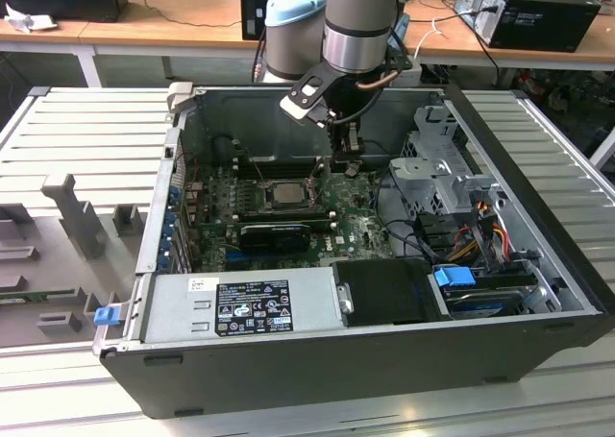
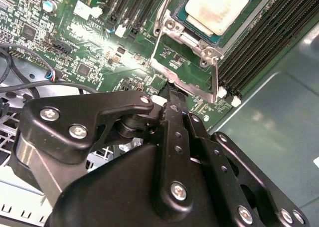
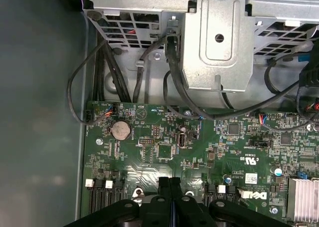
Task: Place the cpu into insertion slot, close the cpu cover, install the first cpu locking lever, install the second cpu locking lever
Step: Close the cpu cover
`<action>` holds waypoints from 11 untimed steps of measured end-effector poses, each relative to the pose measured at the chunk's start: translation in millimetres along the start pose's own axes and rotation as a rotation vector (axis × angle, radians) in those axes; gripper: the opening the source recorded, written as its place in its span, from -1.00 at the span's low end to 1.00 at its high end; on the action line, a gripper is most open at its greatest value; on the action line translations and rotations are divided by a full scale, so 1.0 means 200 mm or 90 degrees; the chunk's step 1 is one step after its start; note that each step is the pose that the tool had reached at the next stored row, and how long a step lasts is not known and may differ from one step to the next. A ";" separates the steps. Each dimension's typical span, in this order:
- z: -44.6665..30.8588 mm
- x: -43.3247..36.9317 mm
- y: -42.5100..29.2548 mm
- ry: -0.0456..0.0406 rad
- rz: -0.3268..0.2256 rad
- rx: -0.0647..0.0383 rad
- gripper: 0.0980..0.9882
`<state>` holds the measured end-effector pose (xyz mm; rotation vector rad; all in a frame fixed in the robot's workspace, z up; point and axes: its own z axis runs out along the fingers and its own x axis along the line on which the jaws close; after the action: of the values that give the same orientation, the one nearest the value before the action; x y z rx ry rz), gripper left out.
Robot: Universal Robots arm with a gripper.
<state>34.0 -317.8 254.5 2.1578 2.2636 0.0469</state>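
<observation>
- The arm [image 1: 360,24] reaches down into an open computer case [image 1: 365,360] that lies on its side on a ribbed metal counter [image 1: 86,130].
- The fingers [image 1: 350,160] hang over the green board [image 1: 360,230], just to the exterior view's right of the slot [image 1: 261,195].
- In the first wrist view the fingers [image 3: 164,184] are pressed together, tip against tip, with nothing visible between them.
- In the second wrist view the fingers [image 2: 172,107] end right at a corner of the slot [image 2: 167,25], beside a small white tab. Whether they touch the board [image 2: 99,62] there cannot be told.
- The cpu [image 1: 285,193] sits in the slot. Its pale metal top [image 2: 219,7] faces up and lies level.
- The cover [image 2: 182,36] appears to stand open, its silver frame raised at the slot's side nearest the fingers.
- A thin silver lever [image 2: 217,75] runs along the slot's side nearest the fingers, next to the long black memory slots [image 2: 254,47]. Whether it is hooked down cannot be told.
- In the first wrist view the board [image 3: 164,152] carries a round coin cell [image 3: 121,130], with black cables [image 3: 109,72] running up to a grey metal drive cage [image 3: 214,42].
- A grey power supply [image 1: 240,307] fills the case's near side in the exterior view, and the drive cage [image 1: 432,168] stands at that view's right.
</observation>
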 end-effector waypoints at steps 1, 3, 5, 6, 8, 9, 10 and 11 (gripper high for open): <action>0.000 0.000 -0.001 0.0000 0.000 0.000 -0.98; 0.000 0.000 -0.004 0.0000 0.000 0.000 -0.98; 0.000 0.000 -0.007 0.0000 0.000 0.000 -0.98; 0.000 0.000 -0.008 0.0000 0.000 0.000 -0.98; 0.000 0.000 -0.010 0.0000 0.000 0.000 -0.98; 0.000 0.000 -0.011 0.0000 0.000 0.000 -0.98; 0.000 0.001 -0.012 0.0000 0.000 0.000 -0.98; 0.000 0.001 -0.013 0.0000 0.000 0.000 -0.98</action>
<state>31.5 -317.9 254.5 2.1579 2.2635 0.0468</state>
